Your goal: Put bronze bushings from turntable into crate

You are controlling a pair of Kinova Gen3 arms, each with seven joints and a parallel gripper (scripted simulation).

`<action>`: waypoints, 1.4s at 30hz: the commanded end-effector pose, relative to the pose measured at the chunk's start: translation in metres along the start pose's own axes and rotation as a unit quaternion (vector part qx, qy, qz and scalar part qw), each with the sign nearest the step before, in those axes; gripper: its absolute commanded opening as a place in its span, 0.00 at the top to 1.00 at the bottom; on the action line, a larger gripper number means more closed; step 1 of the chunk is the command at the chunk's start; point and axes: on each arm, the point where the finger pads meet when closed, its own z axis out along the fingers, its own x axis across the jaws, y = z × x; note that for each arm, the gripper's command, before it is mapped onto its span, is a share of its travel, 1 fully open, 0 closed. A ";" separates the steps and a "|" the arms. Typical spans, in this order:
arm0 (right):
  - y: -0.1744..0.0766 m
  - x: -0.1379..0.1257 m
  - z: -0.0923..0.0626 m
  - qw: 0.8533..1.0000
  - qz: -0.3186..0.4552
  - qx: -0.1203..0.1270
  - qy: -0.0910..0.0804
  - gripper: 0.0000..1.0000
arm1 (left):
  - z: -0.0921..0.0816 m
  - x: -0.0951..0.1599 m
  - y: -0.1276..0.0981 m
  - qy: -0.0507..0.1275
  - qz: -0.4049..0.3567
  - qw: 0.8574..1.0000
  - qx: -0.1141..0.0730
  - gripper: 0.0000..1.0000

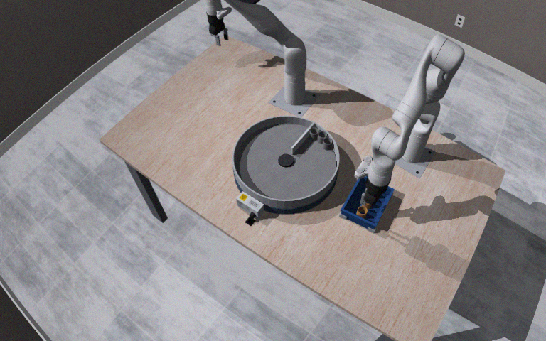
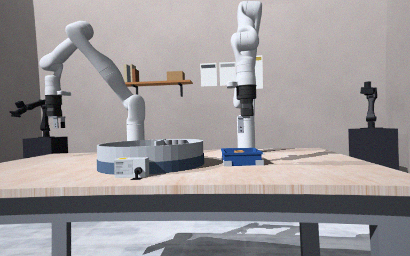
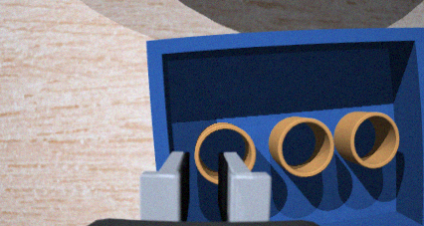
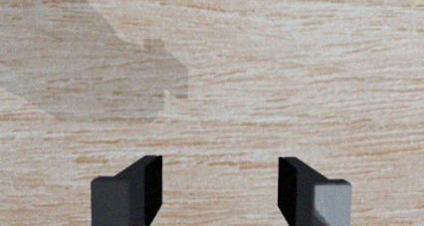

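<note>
Three bronze bushings [image 3: 301, 174] lie in the blue crate [image 1: 354, 219] [image 2: 242, 160] [image 3: 299, 35]; one shows clearly in the top view [image 1: 358, 214]. The crate sits level, with white corner guides [image 2: 227, 163] visible at its front corners. My left gripper [image 2: 244, 130] [image 3: 203, 176] hangs above the crate, its fingers partly apart with nothing between them. The leftmost bushing in the left wrist view is beneath it. Three grey steel bushings [image 1: 328, 145] stand on the turntable [image 1: 263, 168] beside its divider. My right gripper [image 1: 222, 39] [image 2: 58, 124] [image 4: 220, 181] is open and empty, far from both.
The light divider [image 1: 302, 139] and raised round wall [image 2: 121, 153] bound the steel bushings. A white box [image 1: 249, 202] [image 2: 131, 167] with a black knob stands at the turntable's front. The left arm reaches over the crate from behind.
</note>
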 end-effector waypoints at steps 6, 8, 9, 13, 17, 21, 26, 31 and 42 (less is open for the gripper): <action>0.000 0.000 -0.001 1.000 0.000 -0.001 0.000 0.00 | -0.004 0.000 0.000 -0.001 0.000 1.000 0.000 0.00; 0.000 0.000 -0.001 1.000 0.000 -0.001 0.000 0.00 | -0.009 0.000 0.000 -0.001 0.000 1.000 0.000 0.00; 0.000 0.000 -0.001 1.000 0.000 -0.001 0.000 0.00 | -0.012 0.000 0.000 -0.001 0.000 1.000 0.000 0.00; 0.000 0.000 -0.001 1.000 0.000 -0.001 0.000 0.00 | -0.020 0.000 0.000 -0.001 0.000 1.000 0.000 0.00; 0.000 0.000 -0.001 1.000 0.000 -0.001 0.000 0.00 | -0.042 0.000 0.000 -0.001 0.000 1.000 0.000 0.00; 0.000 0.000 -0.001 1.000 0.000 -0.001 0.000 0.00 | -0.065 0.000 0.000 -0.001 0.000 1.000 0.000 0.00; 0.000 0.000 -0.001 1.000 0.000 -0.001 0.000 0.00 | -0.087 0.000 0.001 -0.001 0.000 1.000 0.000 0.00; 0.000 0.000 -0.001 1.000 0.000 -0.001 0.000 0.00 | -0.093 0.000 0.001 -0.001 0.000 1.000 0.000 0.00; 0.000 0.000 -0.001 1.000 0.000 -0.001 0.000 0.00 | -0.095 0.000 0.001 -0.001 0.000 1.000 0.000 0.00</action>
